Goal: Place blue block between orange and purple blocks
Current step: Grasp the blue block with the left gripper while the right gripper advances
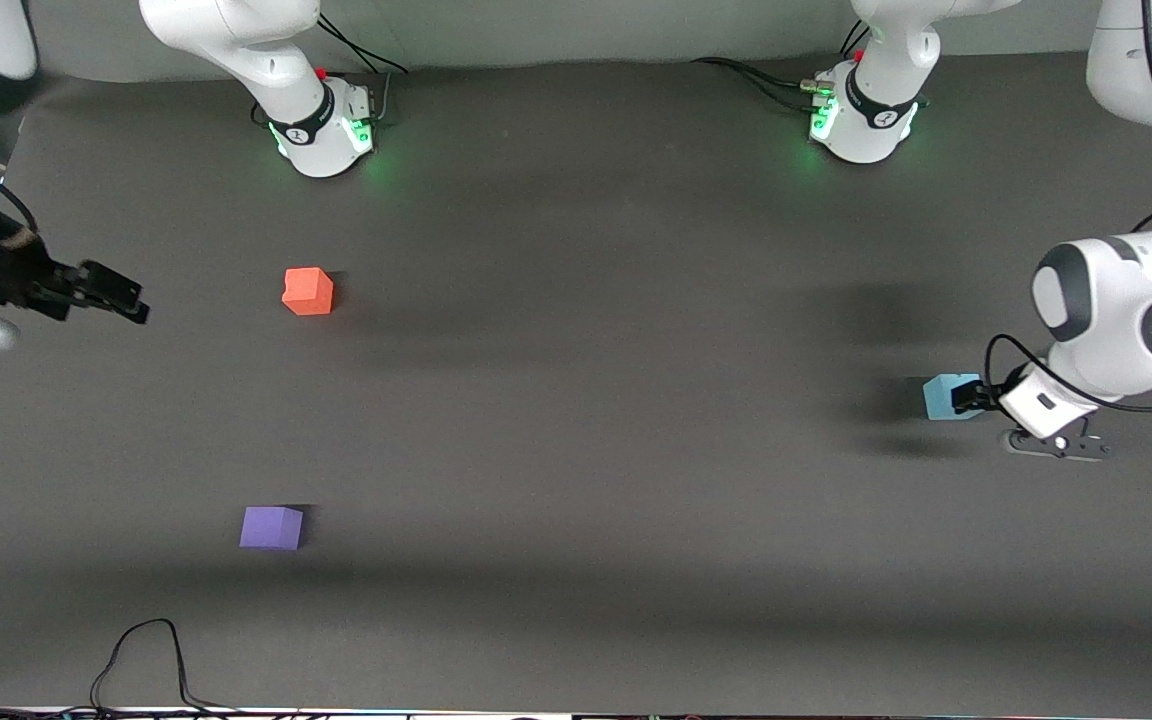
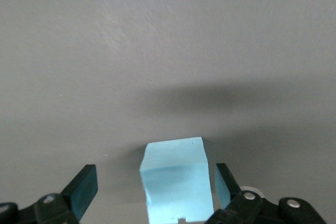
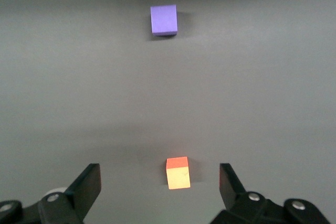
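Note:
The light blue block (image 1: pixel 940 396) sits on the dark table at the left arm's end. My left gripper (image 1: pixel 968 397) is low at it and open. In the left wrist view the blue block (image 2: pixel 176 182) stands between the two fingers of the left gripper (image 2: pixel 155 183), close to one pad, with a gap to the other. The orange block (image 1: pixel 308 291) and the purple block (image 1: pixel 271 527) lie apart toward the right arm's end, the purple one nearer the front camera. My right gripper (image 1: pixel 114 295) is open and empty, up beside the orange block (image 3: pixel 178 173); the purple block (image 3: pixel 164 20) shows past it.
A black cable (image 1: pixel 141 655) loops on the table near the front edge at the right arm's end. The two arm bases (image 1: pixel 328 125) (image 1: pixel 861 120) stand along the back edge. Bare dark cloth lies between the orange and purple blocks.

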`<state>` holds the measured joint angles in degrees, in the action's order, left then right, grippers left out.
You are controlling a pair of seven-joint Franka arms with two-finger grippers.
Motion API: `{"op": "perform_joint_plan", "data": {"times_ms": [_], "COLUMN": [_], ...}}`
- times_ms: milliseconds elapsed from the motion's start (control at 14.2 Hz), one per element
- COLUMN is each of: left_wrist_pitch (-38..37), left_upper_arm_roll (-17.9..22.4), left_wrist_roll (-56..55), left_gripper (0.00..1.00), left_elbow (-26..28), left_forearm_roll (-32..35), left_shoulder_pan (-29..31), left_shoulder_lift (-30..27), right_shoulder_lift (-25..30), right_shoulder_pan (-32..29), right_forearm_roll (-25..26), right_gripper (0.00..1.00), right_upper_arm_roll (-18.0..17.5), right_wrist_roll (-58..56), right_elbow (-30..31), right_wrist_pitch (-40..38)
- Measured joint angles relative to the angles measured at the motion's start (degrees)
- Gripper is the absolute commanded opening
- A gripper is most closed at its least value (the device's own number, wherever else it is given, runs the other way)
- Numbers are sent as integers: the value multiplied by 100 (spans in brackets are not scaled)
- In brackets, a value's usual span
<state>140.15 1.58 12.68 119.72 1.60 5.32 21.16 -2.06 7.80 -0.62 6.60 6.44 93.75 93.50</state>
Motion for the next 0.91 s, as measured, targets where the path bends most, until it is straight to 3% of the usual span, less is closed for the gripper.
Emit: {"op": "perform_joint_plan", "data": {"times_ms": [422, 492, 633, 704, 774, 915], "left_wrist_pitch": [556, 556, 556, 555, 555, 540], "left_upper_arm_roll": [-2, -2, -2, -2, -2, -1], "left_wrist_roll": [-56, -90, -192, -233, -259, -282], "left_gripper": [100, 96, 65, 57, 51, 48], "left_elbow": [592, 598, 618, 637, 647, 643], "left_forearm_roll": [-1, -1, -2, -2, -2, -2], "left_shoulder_pan": [-52, -57, -70, -73, -74, -74], "left_shoulder_lift": [49, 49, 57, 65, 72, 73], "right_shoulder_lift": [-146, -145, -144, -144, -143, -161], "right_shoulder_pan": [163, 297, 589, 716, 813, 1027], "right_forearm_roll": [-16, -17, -160, -308, -394, -429], "right_gripper": [100, 100, 100, 100, 100, 100], "right_upper_arm_roll": [-35, -41, -56, -66, -76, -86], "right_wrist_roll": [257, 313, 600, 832, 1017, 1173], "right_elbow": [-69, -86, -95, -97, -100, -99], "right_wrist_pitch": [32, 32, 60, 109, 131, 145]}}
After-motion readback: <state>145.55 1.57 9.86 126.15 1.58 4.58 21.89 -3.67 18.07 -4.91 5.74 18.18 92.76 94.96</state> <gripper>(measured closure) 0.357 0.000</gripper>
